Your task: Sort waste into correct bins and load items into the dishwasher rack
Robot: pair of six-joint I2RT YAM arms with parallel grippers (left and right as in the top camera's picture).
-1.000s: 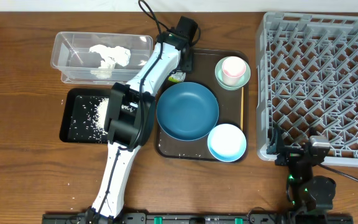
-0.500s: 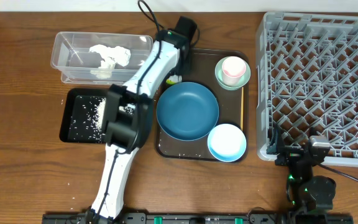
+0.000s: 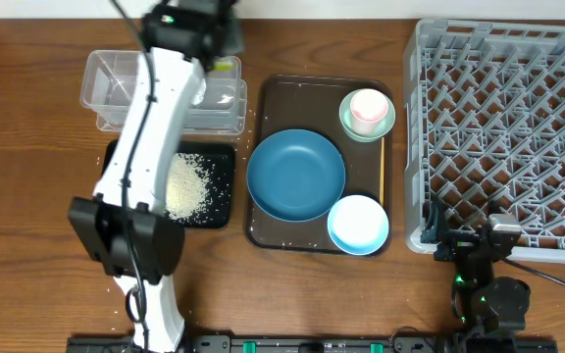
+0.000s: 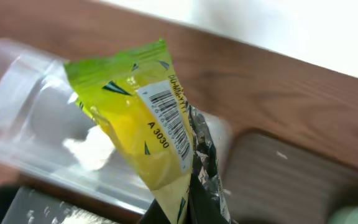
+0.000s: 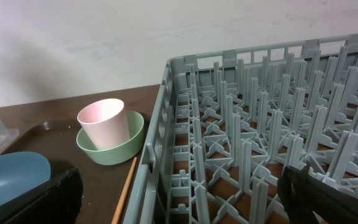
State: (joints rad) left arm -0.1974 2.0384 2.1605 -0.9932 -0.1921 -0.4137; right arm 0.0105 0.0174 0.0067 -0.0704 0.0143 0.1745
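My left gripper (image 4: 188, 210) is shut on the lower end of the yellow-green wrapper (image 4: 143, 121), which hangs over the right end of the clear tub (image 4: 23, 106). A white tissue (image 4: 86, 142) lies in that tub. From overhead, the left gripper (image 3: 221, 47) hovers above the clear tub (image 3: 116, 93), and the rice (image 3: 186, 184) lies heaped in the black tray (image 3: 219, 201). On the brown tray sit the blue plate (image 3: 295, 175), the light blue bowl (image 3: 358, 225) and the pink cup (image 3: 368, 106) inside the mint bowl (image 3: 351, 126). My right gripper (image 5: 179, 208) is open at the rack (image 5: 260, 143).
The brown serving tray (image 3: 263, 103) lies between the bins and the grey rack (image 3: 508, 127). A thin wooden stick (image 5: 124, 193) lies along the brown tray's right edge, beside the rack wall. The left arm crosses above the black tray.
The left gripper shut on the wrapper at the brown tray's top-left corner, lifted it and swung left over the clear tub. The rice heap shows now. The right arm has not moved.
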